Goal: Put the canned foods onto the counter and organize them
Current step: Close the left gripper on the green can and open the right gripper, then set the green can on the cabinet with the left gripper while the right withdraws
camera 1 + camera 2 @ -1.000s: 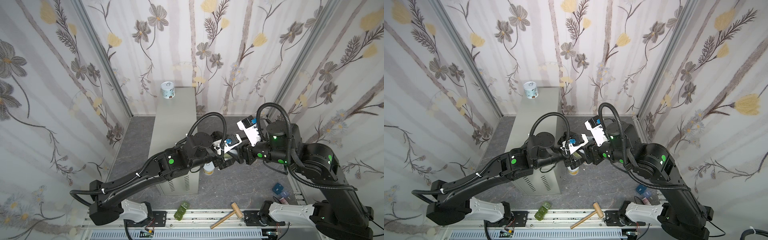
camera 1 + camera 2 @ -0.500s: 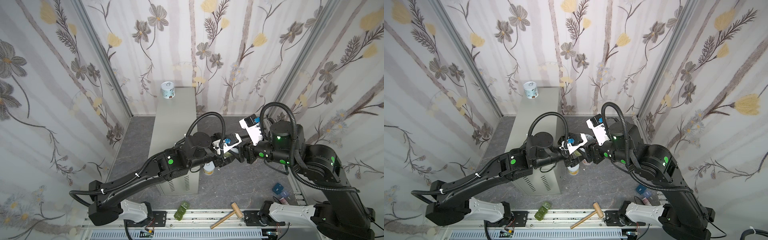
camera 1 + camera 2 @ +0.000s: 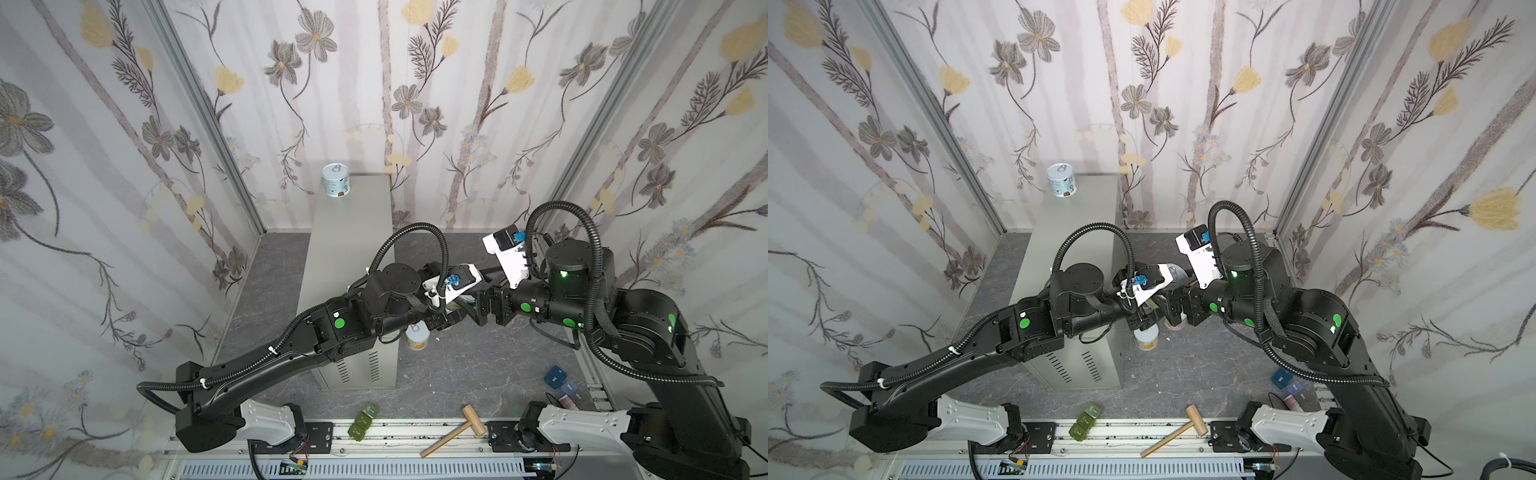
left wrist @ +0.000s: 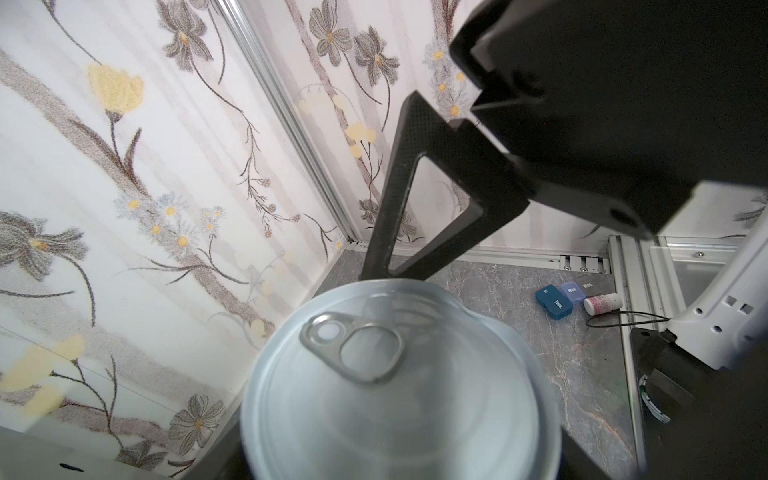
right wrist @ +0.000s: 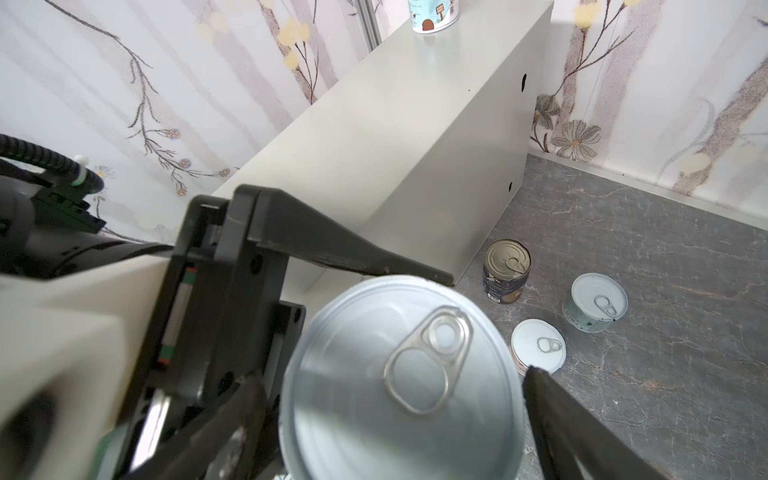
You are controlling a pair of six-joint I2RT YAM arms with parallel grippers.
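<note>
The left hand [image 3: 449,318] was clamped on a pull-tab can [image 5: 399,374], with one finger [image 5: 353,259] pressed against its rim. The right hand [image 3: 471,305] was spread wide and gripped nothing; its fingers [image 5: 557,415] flanked the same can with a slim gap. The held can hung above the floor [image 3: 457,374], just off the right edge of the worktop [image 3: 353,232]. A labelled can [image 3: 336,181] stood at the worktop's far left corner, close to both edges. On the floor, a navy can [image 5: 506,271] stood just beside the worktop's right wall. A pink-sided can [image 5: 538,346] and a grey-green can [image 5: 595,307] stood near it, apart from each other. A cream can [image 3: 417,337] stood by the worktop's near right corner.
</note>
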